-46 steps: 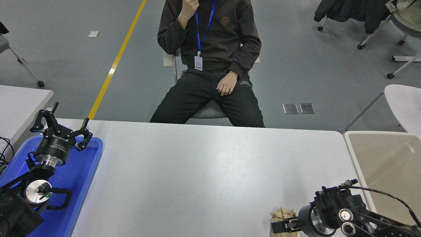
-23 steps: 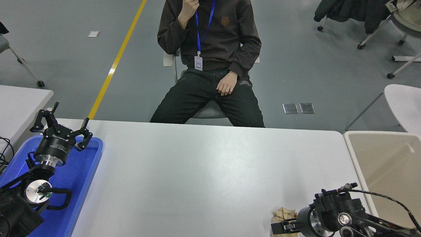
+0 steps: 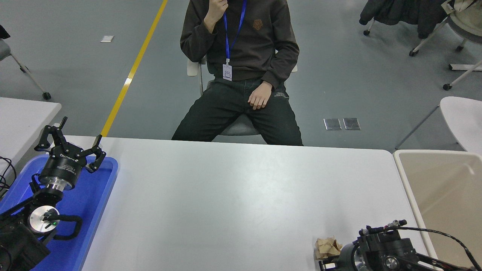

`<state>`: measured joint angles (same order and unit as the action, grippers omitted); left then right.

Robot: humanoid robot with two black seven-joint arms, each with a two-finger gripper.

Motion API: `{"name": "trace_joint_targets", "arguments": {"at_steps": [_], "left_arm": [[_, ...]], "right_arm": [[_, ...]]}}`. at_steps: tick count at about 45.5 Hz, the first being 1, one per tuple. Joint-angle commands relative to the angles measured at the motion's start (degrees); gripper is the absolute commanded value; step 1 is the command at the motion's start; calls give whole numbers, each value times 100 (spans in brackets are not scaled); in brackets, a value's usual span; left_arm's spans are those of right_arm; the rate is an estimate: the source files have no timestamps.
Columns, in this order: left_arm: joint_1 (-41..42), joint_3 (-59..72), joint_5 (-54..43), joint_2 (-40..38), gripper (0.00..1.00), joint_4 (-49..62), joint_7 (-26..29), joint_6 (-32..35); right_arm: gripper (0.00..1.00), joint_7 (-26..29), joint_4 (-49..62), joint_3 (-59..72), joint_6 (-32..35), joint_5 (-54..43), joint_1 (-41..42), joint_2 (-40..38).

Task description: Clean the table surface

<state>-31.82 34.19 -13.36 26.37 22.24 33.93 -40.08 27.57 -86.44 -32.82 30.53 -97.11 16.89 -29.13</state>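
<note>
1. The right gripper (image 3: 327, 264) sits low at the picture's bottom right, mostly cut off by the lower edge; whether its fingers are apart or together cannot be told.
2. A crumpled brown paper wad (image 3: 327, 247) lies on the table (image 3: 233, 195) right at that gripper's tip, just on its far side; contact cannot be made out.
3. The table spreads away from the right gripper to its left and beyond.
4. A beige bin (image 3: 444, 188) stands to the right of that arm.
5. The left gripper (image 3: 71, 145) is parked far off to the left, fingers spread wide and holding nothing, above a blue tray (image 3: 90, 203).
6. A person (image 3: 241, 67) sits beyond the table's far edge.
</note>
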Motion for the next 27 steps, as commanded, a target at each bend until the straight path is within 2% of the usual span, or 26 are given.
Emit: {"name": "trace_joint_targets", "arguments": {"at_steps": [1,11,27], "left_arm": [[0,0,0,0,100,0,0,0],[0,0,0,0,100,0,0,0],[0,0,0,0,100,0,0,0]], "right_arm": [[0,-208,-4,-137,-29,253,51,-190],[0,-208,-92,-400,-29,772,121,-629],[0,-243,-830,-506,103,1870,569,-1701]]}}
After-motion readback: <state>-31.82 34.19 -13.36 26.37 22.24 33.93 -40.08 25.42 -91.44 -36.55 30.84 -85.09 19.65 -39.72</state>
